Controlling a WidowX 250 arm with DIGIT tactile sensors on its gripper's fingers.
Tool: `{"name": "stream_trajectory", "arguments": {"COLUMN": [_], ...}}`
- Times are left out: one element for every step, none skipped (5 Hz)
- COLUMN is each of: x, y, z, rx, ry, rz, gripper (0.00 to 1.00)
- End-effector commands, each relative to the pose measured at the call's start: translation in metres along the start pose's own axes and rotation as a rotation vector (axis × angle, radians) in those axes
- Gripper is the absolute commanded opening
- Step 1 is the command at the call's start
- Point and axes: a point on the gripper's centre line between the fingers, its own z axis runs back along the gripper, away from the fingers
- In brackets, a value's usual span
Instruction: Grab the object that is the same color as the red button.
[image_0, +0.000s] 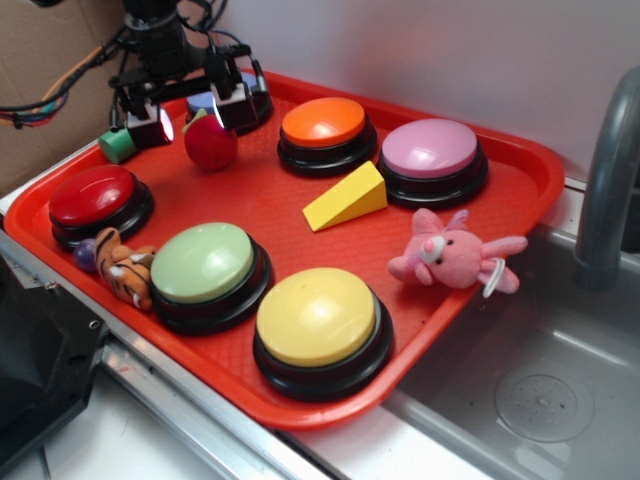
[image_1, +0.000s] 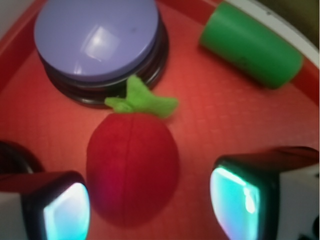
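The gripper (image_0: 188, 115) is held open, pads spread wide, just above the red ball (image_0: 210, 143), which is seen between the two fingers (image_1: 60, 210) in the wrist view. The ball is set on the tray (image_0: 255, 205), beside the purple button (image_1: 97, 40), well apart from the red button (image_0: 95, 197).

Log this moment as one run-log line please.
phase: pre-grasp | gripper: open, fingers straddling red ball | target: not gripped, on tray | reference: red button
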Motion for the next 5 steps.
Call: {"name": "stream_trajectory", "arguments": {"x": [0.015, 0.017, 0.015, 0.011, -0.004], "y": [0.006, 0.01, 0.008, -0.002, -0.018], "z": [-0.012, -0.007, 0.01, 0.042, 0.076], "rx": [-0.037, -0.063, -0.079, -0.035, -0.013], "ry": [-0.021, -0.028, -0.017, 0.004, 0.039], "rz": [0.029, 0.05, -0.023, -0.196, -0.366], "gripper": [1.0, 0.0, 0.0, 0.0, 0.0]}}
